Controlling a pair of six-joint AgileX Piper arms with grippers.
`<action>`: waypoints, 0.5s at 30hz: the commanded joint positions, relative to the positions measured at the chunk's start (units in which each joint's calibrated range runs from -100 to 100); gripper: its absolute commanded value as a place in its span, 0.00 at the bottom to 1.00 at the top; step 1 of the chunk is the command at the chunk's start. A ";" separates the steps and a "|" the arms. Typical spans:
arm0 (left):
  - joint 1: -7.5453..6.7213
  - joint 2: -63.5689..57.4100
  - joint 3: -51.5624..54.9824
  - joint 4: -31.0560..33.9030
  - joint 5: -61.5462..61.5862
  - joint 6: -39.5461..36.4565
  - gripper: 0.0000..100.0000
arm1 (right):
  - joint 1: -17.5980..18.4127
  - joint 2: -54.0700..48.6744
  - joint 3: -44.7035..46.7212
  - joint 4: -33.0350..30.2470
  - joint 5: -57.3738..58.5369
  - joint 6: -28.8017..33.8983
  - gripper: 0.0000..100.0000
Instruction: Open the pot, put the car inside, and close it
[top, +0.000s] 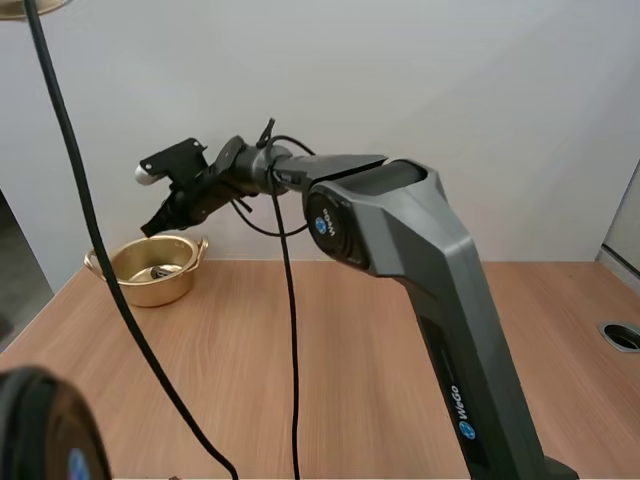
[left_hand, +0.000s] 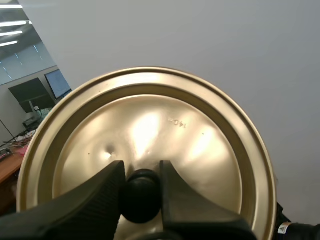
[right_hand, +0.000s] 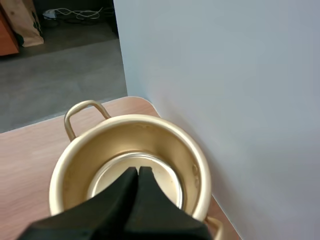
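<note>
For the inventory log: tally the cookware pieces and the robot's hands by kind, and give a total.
Pot: 1
Lid: 1
Hands: 2 (left hand gripping the Lid's knob, right hand shut above the Pot)
Total: 4

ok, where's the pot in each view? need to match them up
High: pot at the far left of the table by the wall, below the right claw.
Left wrist: the lid, knob pinched in the left claw.
Right wrist: pot, open, under the shut right claw.
Shared landmark: the white wall.
</note>
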 joint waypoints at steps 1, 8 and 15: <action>0.02 3.53 0.01 -0.20 -0.04 0.02 0.00 | -1.72 -4.56 0.01 -1.92 5.97 2.08 0.00; 0.02 11.28 2.15 -7.60 -0.53 1.37 0.00 | -6.85 -15.61 0.01 -13.65 15.86 7.41 0.00; 0.02 12.15 22.16 -11.99 -20.25 5.80 0.00 | -12.00 -25.48 0.01 -15.02 27.19 8.74 0.00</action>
